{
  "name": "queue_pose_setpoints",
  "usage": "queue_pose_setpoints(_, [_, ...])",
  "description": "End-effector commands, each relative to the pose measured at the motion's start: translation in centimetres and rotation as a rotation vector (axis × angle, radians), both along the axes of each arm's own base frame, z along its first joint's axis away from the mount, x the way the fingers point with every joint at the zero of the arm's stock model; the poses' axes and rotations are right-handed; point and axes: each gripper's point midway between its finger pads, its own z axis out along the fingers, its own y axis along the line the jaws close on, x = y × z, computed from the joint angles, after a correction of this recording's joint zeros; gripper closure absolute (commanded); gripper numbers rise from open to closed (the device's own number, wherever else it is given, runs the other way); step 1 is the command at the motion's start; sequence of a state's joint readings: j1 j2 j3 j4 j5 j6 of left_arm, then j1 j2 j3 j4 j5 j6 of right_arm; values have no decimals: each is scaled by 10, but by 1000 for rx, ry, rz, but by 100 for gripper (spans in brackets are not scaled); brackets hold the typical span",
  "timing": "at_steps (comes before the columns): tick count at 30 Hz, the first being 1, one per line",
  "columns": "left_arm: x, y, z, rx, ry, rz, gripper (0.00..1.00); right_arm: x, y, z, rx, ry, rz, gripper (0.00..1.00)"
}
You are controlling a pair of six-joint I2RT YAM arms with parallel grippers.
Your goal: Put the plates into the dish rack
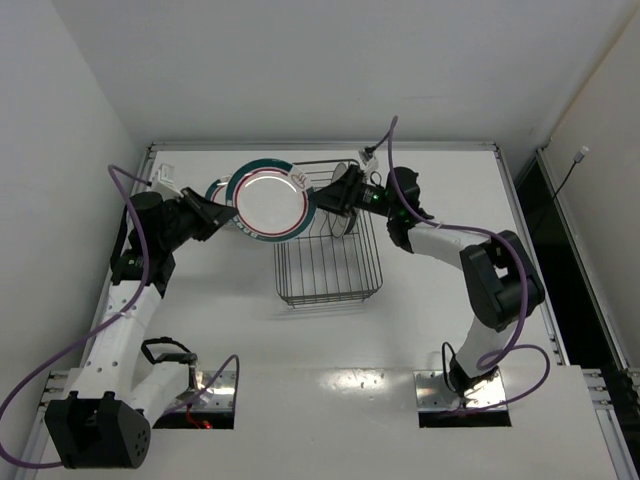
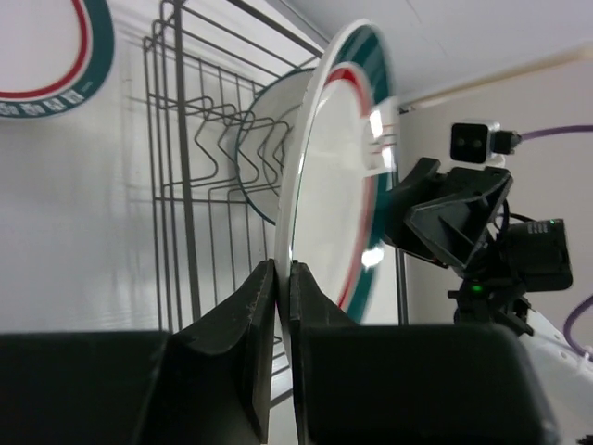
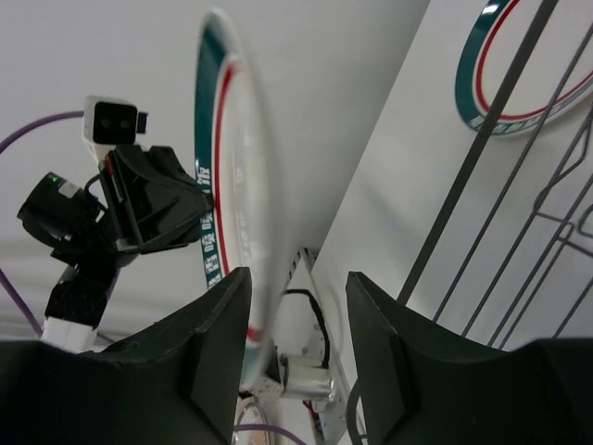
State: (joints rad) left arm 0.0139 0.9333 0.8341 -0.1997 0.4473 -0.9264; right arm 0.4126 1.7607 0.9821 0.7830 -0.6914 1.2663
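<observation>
Teal-rimmed plate (image 1: 270,203), held face up for the dish rack (image 1: 330,272).
My left claw (image 2: 283,278) pinches its rim; my right claw (image 3: 296,287) straddles it, open.

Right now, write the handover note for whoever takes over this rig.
Left fingers: shut on the rim of a teal-and-red banded plate, held up at the dish rack's far left corner.
Right fingers: open, astride that plate's opposite rim.
Done: one plate stands in the rack.
To do: slot the held plate; a second banded plate lies on the table beside the rack.
</observation>
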Motion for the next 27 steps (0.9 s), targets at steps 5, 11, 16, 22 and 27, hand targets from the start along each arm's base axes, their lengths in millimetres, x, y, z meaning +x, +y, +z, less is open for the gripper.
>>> queue_pose_setpoints(5, [-8, -25, 43, -61, -142, -122, 100, -17, 16, 11, 25, -53, 93, 58])
queue_pose_setpoints(11, [-9, -24, 45, -61, -141, -122, 100, -16, 16, 11, 21, -63, 92, 65])
queue_pose_setpoints(16, [-8, -23, 37, -46, -125, -112, 100, -14, 8, 13, 10, -80, 57, 100])
queue_pose_setpoints(22, [-3, 13, -11, 93, 37, 32, 73, 10, -44, 6, -309, -110, -299, 100])
queue_pose_setpoints(27, [3, 60, -31, 279, 150, 219, 37, 12, -114, 25, -772, -144, -720, 100])
